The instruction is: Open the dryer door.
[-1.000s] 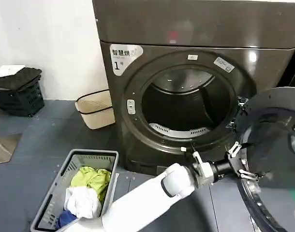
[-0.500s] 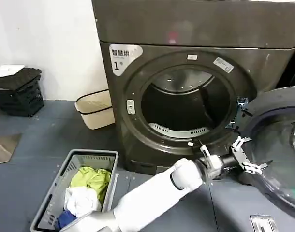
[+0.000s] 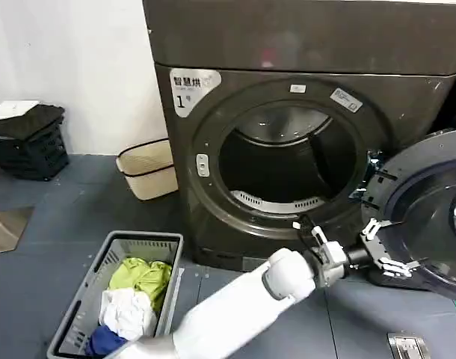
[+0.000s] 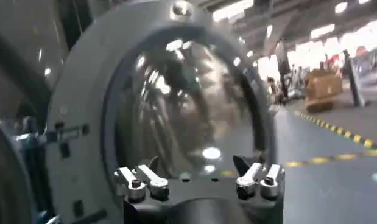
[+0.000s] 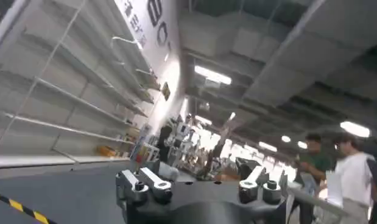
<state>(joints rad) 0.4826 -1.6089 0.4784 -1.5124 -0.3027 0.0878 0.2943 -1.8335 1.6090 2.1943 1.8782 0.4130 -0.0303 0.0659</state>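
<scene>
The dryer (image 3: 185,101) with the white "1" sticker stands with its dark drum (image 3: 288,168) exposed. The dryer door (image 3: 430,217) hangs swung out to the right, its grey inner rim and domed glass facing me. My left gripper (image 3: 385,250) is open at the lower left of that inner rim, with nothing between its fingers. In the left wrist view the dryer door (image 4: 182,103) rises just beyond the open left gripper (image 4: 197,167). My right gripper (image 5: 200,167) is open and holds nothing, pointing out into the room.
A grey laundry basket (image 3: 149,239) holding clothes stands on the floor at the lower left. A beige bin (image 3: 147,170) sits beside the dryer's left side, with a black crate (image 3: 30,142) farther left. A metal floor plate (image 3: 407,345) lies under the door.
The door has swung farther out to the right and away from the drum. My left gripper has followed it slightly rightward, staying open.
</scene>
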